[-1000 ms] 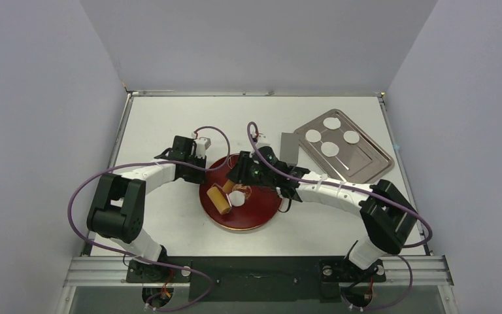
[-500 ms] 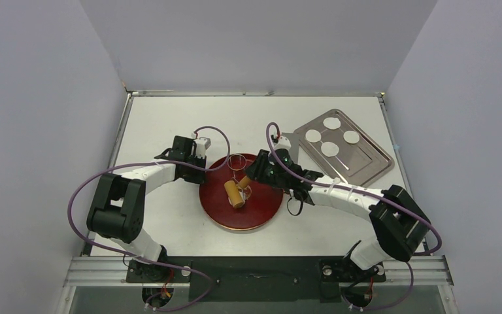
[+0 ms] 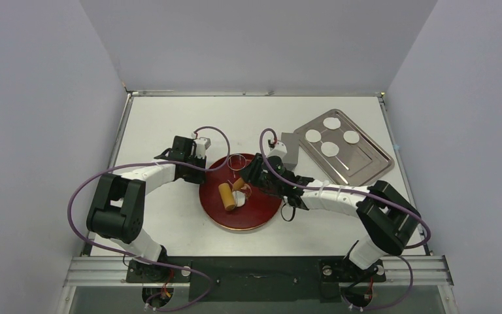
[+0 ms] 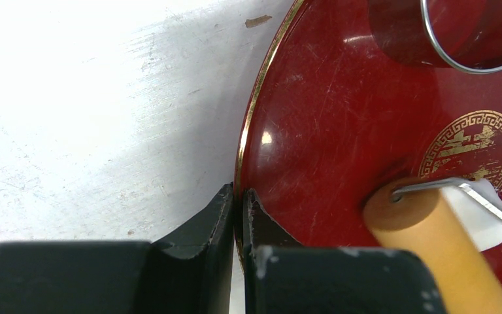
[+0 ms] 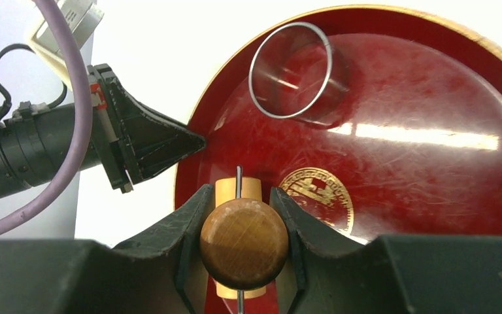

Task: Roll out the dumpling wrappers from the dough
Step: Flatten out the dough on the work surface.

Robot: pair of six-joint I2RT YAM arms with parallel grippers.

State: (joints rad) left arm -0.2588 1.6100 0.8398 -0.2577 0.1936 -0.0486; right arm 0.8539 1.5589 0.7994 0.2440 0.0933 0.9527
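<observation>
A small white lump of dough (image 4: 478,216) lies near the middle of the red plate (image 3: 261,212), beside the wooden roller (image 3: 227,196). My right gripper (image 5: 240,191) is shut on the roller's round wooden handle (image 5: 244,243), with the roller drum (image 4: 431,252) resting on the plate. My left gripper (image 4: 238,194) is shut on the plate's gold left rim (image 4: 251,118), and its tip (image 5: 193,140) also shows in the right wrist view. Several round dumpling wrappers (image 3: 330,149) lie on the metal tray (image 3: 366,163) at the back right.
A metal ring cutter (image 3: 237,161) stands on the far side of the plate (image 5: 418,163), close to the roller. A grey card (image 3: 289,149) lies between plate and tray. Purple cables loop from both arms over the table.
The right gripper swung the roller to the right across the plate, then partway back to the left. The left arm and the plate stayed still.
</observation>
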